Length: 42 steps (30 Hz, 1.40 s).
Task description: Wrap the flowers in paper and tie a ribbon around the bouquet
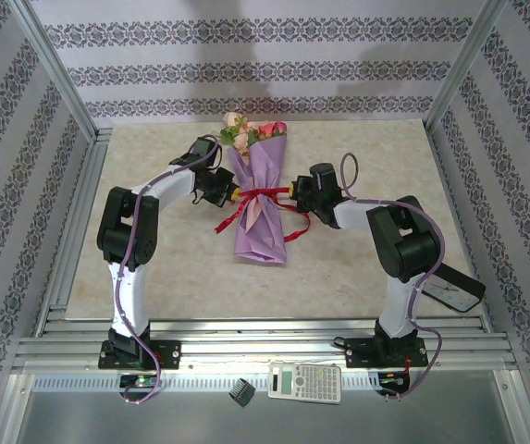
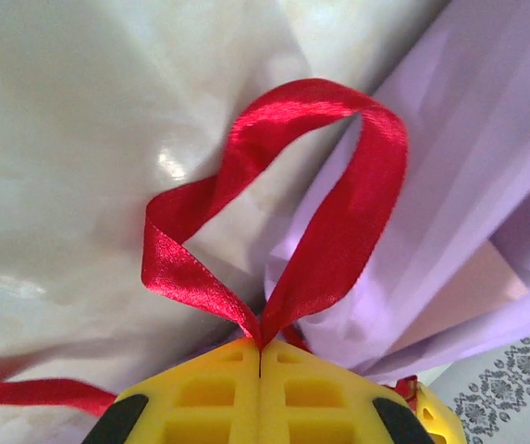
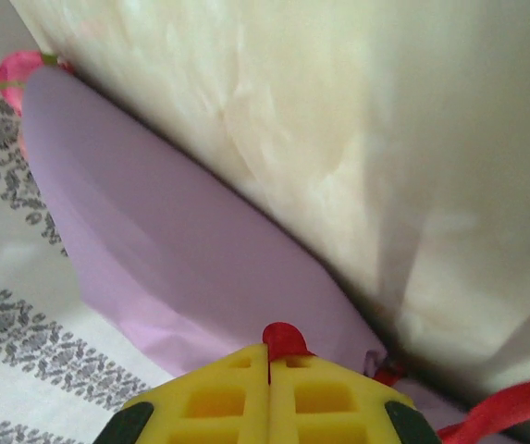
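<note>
Pale marbled table (image 1: pixel 357 268), enclosed by patterned wallpaper walls (image 1: pixel 246 74) and aluminium rails. The bouquet (image 1: pixel 259 227) lies flat on the far half of the table, midway between the two arms. Its flowers (image 1: pixel 251 131) point at the back wall and its closed paper end points toward the arm bases.

The paper (image 2: pixel 468 185) is lilac and wraps the stems in a long cone; a pale pink underside shows at one fold in the left wrist view. The ribbon (image 1: pixel 266 193), bright red, crosses the cone about halfway along, with loose tails trailing onto the table on both sides.

The left gripper (image 2: pixel 261 344) meets the bouquet from its left. Its yellow fingers (image 2: pixel 209 398) are pressed together, pinching the ribbon where the two strands of an upright loop converge, just beside the paper. The right gripper (image 3: pixel 266 350) meets the bouquet from the opposite side, fingers likewise clenched, with a small fold of red ribbon caught between the tips.

A calculator (image 1: pixel 306 381) and a small black object (image 1: pixel 242 392) lie on the metal ledge by the arm bases.
</note>
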Each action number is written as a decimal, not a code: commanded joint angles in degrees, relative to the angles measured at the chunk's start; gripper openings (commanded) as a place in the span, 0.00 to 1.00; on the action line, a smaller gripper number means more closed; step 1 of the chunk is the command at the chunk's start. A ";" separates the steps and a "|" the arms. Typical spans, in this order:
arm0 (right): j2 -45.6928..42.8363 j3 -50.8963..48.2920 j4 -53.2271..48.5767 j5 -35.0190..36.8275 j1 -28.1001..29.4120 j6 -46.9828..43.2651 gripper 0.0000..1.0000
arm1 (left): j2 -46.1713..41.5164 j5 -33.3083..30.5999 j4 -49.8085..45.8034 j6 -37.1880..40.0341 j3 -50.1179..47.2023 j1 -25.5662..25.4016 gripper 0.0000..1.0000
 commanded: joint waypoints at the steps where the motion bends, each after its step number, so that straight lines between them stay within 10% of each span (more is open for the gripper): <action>1: -1.83 -2.05 4.11 1.87 -1.10 0.97 0.00 | -2.30 -0.40 0.30 1.38 -2.10 0.56 0.00; 42: -4.35 -12.19 9.30 1.80 -11.31 -2.77 0.00 | -4.32 -0.65 2.08 1.03 -7.16 3.32 0.00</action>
